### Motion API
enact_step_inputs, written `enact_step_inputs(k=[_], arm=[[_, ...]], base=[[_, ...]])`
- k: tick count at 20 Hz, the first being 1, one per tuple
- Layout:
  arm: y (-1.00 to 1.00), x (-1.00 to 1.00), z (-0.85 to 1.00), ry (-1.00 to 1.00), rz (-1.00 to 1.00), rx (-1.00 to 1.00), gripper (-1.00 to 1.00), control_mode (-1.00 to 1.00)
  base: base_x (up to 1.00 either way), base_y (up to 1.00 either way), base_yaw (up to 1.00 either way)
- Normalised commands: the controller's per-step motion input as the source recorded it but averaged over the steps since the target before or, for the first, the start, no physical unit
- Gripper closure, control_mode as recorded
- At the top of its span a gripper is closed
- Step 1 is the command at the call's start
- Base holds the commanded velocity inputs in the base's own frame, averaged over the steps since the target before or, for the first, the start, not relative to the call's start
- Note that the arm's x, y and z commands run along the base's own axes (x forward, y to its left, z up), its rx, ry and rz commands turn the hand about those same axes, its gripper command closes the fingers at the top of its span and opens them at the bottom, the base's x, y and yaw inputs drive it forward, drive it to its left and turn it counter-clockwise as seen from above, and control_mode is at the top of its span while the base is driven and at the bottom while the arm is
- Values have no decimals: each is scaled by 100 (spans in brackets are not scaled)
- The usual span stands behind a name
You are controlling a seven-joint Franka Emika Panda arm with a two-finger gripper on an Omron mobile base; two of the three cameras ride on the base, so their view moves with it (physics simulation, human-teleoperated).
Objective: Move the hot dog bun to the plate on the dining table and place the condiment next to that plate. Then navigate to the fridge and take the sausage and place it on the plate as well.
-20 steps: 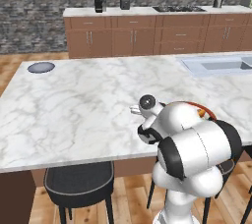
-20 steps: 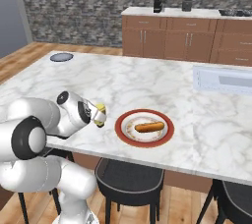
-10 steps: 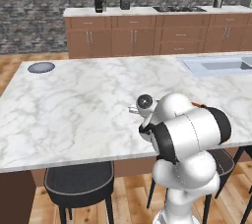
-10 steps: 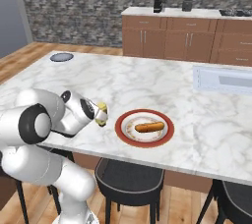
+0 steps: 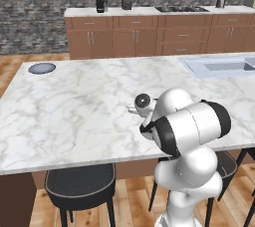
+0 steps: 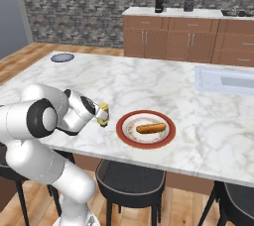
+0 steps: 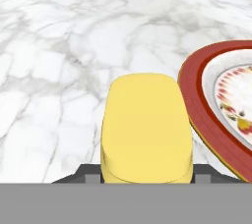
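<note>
Yellow condiment (image 7: 146,127), between the tool's (image 6: 100,116) closed-in jaws, just beside red-rimmed plate (image 6: 124,135) holding hot dog bun (image 6: 151,128), on marble worktop (image 6: 149,86).

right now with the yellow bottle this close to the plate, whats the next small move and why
Probably open the hand and back off: the condiment sits between its fingers just left of the plate, apparently down on the dining table, and the hot dog bun is already plated.

Dining table (image 6: 149,81) – polished white marble, grey-veined; plate (image 6: 125,123) – glossy ceramic-looking, red rim; condiment (image 7: 146,127) – smooth matt yellow plastic; far cabinets (image 5: 149,39) – brown wood.
</note>
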Motion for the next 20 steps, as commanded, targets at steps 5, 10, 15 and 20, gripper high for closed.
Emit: enact_step_inputs(k=[5, 10, 15, 20], arm=[[0, 0, -24, 1, 0, 0, -100, -100], [-10, -4, -12, 0, 0, 4, -100, -100], [-12, -24, 0, -5, 0, 3, -100, -100], [-3, -11, 10, -3, -1, 0, -100, -100]], base=[[0, 0, 0], [0, 0, 0], [0, 0, 0], [0, 0, 0]])
